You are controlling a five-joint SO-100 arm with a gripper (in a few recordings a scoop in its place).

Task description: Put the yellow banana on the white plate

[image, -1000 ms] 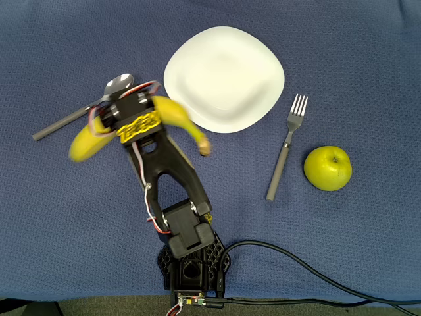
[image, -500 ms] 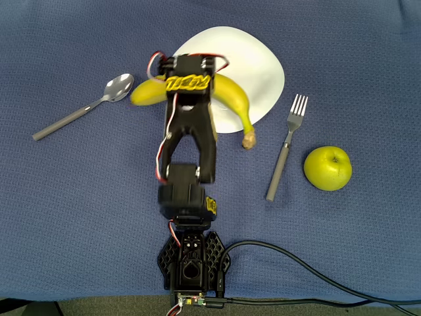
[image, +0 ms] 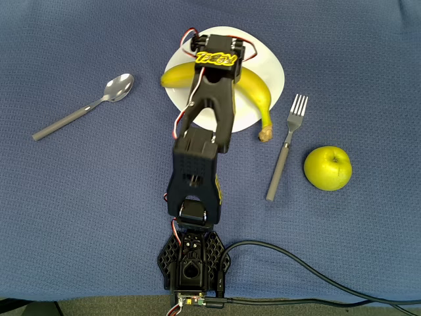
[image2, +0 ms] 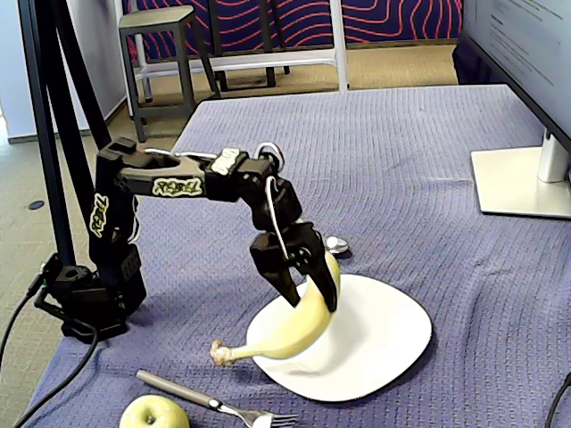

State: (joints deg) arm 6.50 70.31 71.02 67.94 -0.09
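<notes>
We have swung the banana point(image: 253, 89) from beside the spoon point(image: 85, 112) across to the plate point(image: 273, 69) within the last second. The gripper point(image2: 308, 285) is clamped around the banana's middle and holds it above the plate, tilted in the fixed view, stem end lowest. In the overhead view the stem end overhangs the plate's near edge toward the fork point(image: 284, 148). We judge transport nearly done: lowering and release remain. The overhanging stem may need shifting inward first. The apple point(image: 327, 168) lies well apart.
</notes>
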